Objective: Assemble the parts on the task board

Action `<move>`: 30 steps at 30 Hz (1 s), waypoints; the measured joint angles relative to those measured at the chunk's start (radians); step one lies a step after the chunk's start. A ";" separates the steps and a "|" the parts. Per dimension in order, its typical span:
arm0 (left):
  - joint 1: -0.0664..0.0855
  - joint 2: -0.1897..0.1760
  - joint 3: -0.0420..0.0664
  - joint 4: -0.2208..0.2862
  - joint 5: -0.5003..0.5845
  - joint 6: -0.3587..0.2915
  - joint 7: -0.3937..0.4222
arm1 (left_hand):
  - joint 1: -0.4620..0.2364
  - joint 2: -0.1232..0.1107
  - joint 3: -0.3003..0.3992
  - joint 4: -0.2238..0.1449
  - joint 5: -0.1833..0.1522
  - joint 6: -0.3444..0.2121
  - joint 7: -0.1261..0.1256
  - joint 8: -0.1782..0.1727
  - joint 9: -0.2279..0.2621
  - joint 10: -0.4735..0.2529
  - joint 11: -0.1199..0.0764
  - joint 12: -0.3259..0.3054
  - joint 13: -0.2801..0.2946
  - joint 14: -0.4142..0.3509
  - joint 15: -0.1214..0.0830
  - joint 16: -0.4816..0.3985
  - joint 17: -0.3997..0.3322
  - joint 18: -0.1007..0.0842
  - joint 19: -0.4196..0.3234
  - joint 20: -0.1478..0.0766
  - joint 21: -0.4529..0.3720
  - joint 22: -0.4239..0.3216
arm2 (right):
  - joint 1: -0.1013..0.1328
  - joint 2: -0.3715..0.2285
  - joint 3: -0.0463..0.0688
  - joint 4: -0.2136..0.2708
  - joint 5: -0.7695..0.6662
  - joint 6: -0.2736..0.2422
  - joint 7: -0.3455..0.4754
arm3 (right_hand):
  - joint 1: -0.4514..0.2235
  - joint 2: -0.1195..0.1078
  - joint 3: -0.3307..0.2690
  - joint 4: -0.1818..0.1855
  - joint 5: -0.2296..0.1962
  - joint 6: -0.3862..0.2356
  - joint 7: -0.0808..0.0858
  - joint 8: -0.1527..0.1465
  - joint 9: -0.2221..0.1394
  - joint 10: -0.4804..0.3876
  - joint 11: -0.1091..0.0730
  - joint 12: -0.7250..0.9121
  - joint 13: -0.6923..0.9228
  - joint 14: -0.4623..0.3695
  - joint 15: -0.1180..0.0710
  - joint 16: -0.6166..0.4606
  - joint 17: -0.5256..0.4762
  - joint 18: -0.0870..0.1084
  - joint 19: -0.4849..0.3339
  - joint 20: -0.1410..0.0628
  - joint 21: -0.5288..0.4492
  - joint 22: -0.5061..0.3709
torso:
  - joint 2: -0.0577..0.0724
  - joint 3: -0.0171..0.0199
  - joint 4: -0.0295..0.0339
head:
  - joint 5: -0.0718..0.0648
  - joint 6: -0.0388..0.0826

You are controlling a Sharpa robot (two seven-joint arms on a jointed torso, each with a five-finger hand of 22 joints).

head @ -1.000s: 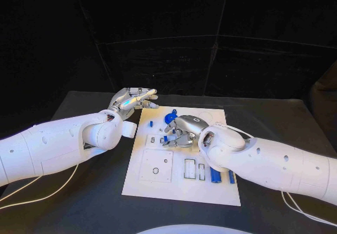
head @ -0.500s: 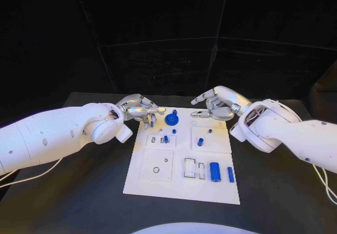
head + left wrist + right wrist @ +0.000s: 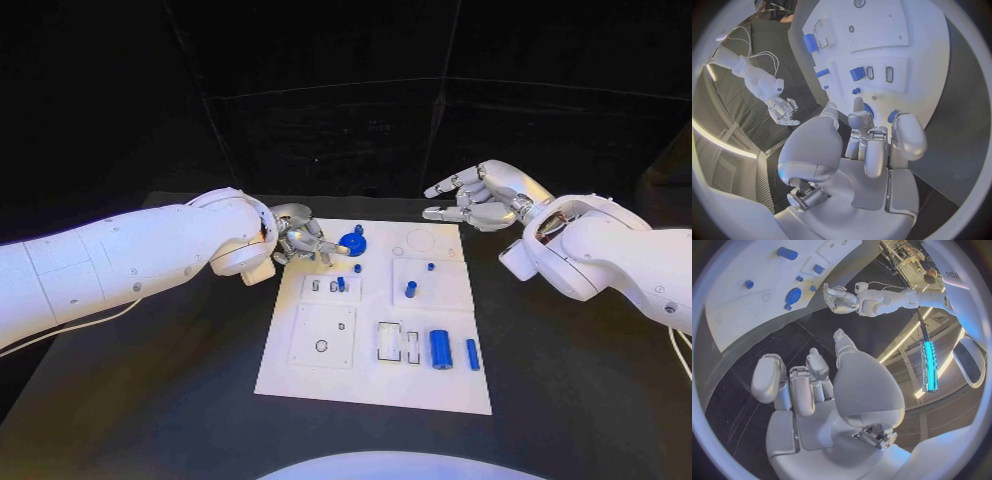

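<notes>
Task board (image 3: 378,375): white plate, flat on the black table (image 3: 173,400), centred before the robot.

Parts: small blue pieces. A round blue gear-like part (image 3: 351,243) sits near the board's far left corner; a short blue peg (image 3: 410,290) stands in the mid-right panel; a blue cylinder (image 3: 441,351) and a thin blue bar (image 3: 472,354) lie side by side at the near right, well apart from the gear.

Left hand (image 3: 299,238): at the board's far left edge, fingers bunched and reaching over a small blue block, above the board. Whether it pinches anything, I cannot tell.

Right hand (image 3: 483,197): raised beyond the board's far right corner, fingers spread, holding nothing.

Handling (judgement): parts look like rigid, light plastic, smooth and apt to slip or roll; the gear is best taken by its rim or raised centre, the cylinder across its sides.

Views compared: the left wrist view shows its fingertips (image 3: 858,105) above the board, in front of the gear, contact unclear in the head view. The right wrist view shows that hand's palm (image 3: 811,410) bare.
</notes>
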 measured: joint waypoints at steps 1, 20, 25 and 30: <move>0.002 0.012 -0.004 -0.007 -0.015 0.004 -0.016 | 0.005 0.005 -0.009 0.002 0.000 -0.006 -0.001 0.011 0.013 0.000 0.000 0.010 0.010 0.000 0.000 0.000 0.000 0.000 0.002 -0.002 0.009 0.013 | 0.001 0.000 0.000 -0.003 0.004 0.001 0.000 | 0.000 0.000 -0.002 0.002 0.000 0.000 0.000 0.000 0.000 0.000 0.000 0.000 -0.001 0.000 0.000 -0.004 0.000 0.000 0.000 0.000 0.000 -0.001 | 0.000 0.0000 0.0000 | 0.000 -0.001; 0.012 0.115 -0.043 -0.070 -0.093 0.083 -0.123 | 0.015 0.027 -0.053 0.024 0.000 -0.031 -0.004 0.071 0.087 0.006 -0.006 0.047 0.041 0.000 -0.007 0.000 0.000 -0.016 0.023 -0.006 0.056 0.088 | 0.002 0.015 0.000 -0.021 0.019 0.015 -0.024 | 0.008 0.008 -0.026 0.004 0.028 0.004 -0.004 0.005 0.001 -0.007 -0.007 -0.005 -0.013 0.000 0.000 -0.009 0.000 0.000 -0.005 -0.006 -0.009 -0.016 | 0.002 -0.0015 0.0005 | 0.000 -0.010; 0.013 0.125 -0.047 -0.073 -0.096 0.099 -0.130 | 0.019 0.031 -0.053 0.024 0.000 -0.034 -0.008 0.073 0.090 0.006 -0.006 0.043 0.037 0.000 -0.007 0.000 0.000 -0.016 0.023 -0.006 0.056 0.088 | 0.002 0.016 0.000 -0.025 0.017 0.019 -0.031 | 0.008 0.008 -0.029 0.007 0.031 0.004 -0.004 0.005 0.001 -0.007 -0.007 -0.009 -0.019 0.000 0.000 -0.013 0.000 0.000 -0.007 -0.007 -0.012 -0.027 | 0.002 -0.0022 0.0006 | 0.003 -0.012; 0.013 0.128 -0.049 -0.072 -0.098 0.117 -0.134 | 0.019 0.031 -0.054 0.022 0.000 -0.035 -0.008 0.075 0.092 0.002 -0.009 0.043 0.034 0.000 -0.007 0.000 0.000 -0.016 0.023 -0.006 0.056 0.088 | 0.002 0.016 0.000 -0.029 0.015 0.022 -0.036 | 0.008 0.008 -0.036 0.008 0.042 0.004 -0.004 0.009 0.001 -0.007 -0.008 -0.009 -0.021 0.000 0.000 -0.013 0.000 0.000 -0.007 -0.007 -0.016 -0.028 | 0.002 -0.0023 0.0006 | 0.004 -0.015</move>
